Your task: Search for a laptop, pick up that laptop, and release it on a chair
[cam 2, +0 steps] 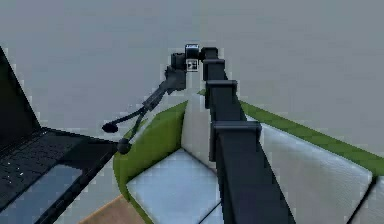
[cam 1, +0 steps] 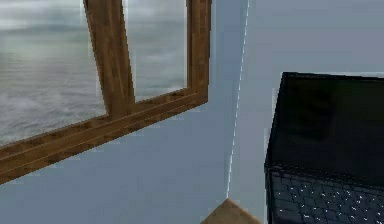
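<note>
Laptop [cam 1: 325, 150] by grey wall [cam 1: 150, 180], wooden window [cam 1: 115, 60] | green chair [cam 2: 170, 185] | pincer [cam 2: 115, 137] — holding the laptop

One open black laptop [cam 1: 325, 140], one wooden-framed window [cam 1: 118, 60], one green chair [cam 2: 150, 148] with white cushions, one dark arm [cam 2: 235, 145] carrying one gripper [cam 2: 116, 138].

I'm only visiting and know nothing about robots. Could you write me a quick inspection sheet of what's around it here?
Surface: green seat with white cushions, below the arm.
Job's things: open laptop, dark screen, hanging at the gripper's far end.
Clutter: nothing seen.
Grippers: gripper holds the laptop.
Cables: nothing seen.
Surroundings: wood-framed window, grey wall, a strip of wooden floor.
</note>
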Motion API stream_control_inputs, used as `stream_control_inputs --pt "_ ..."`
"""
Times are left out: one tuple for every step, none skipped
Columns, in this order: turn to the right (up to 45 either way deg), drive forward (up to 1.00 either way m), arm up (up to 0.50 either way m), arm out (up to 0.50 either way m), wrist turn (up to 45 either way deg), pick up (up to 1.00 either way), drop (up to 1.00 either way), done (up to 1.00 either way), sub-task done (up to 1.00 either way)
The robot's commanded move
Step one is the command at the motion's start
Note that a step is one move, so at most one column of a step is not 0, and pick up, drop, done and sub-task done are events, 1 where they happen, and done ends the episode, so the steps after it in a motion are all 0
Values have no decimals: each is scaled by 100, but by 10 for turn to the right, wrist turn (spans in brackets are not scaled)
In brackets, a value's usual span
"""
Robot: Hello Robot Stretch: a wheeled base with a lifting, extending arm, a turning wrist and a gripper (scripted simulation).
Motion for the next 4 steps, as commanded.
stream_control_inputs --pt "0 0 0 -42 0 0 0 0 0" --pt "-450 0 0 0 0 0 0 0 0" --pt "-450 0 0 0 0 0 0 0 0" --pt "-330 0 0 0 0 0 0 0 0"
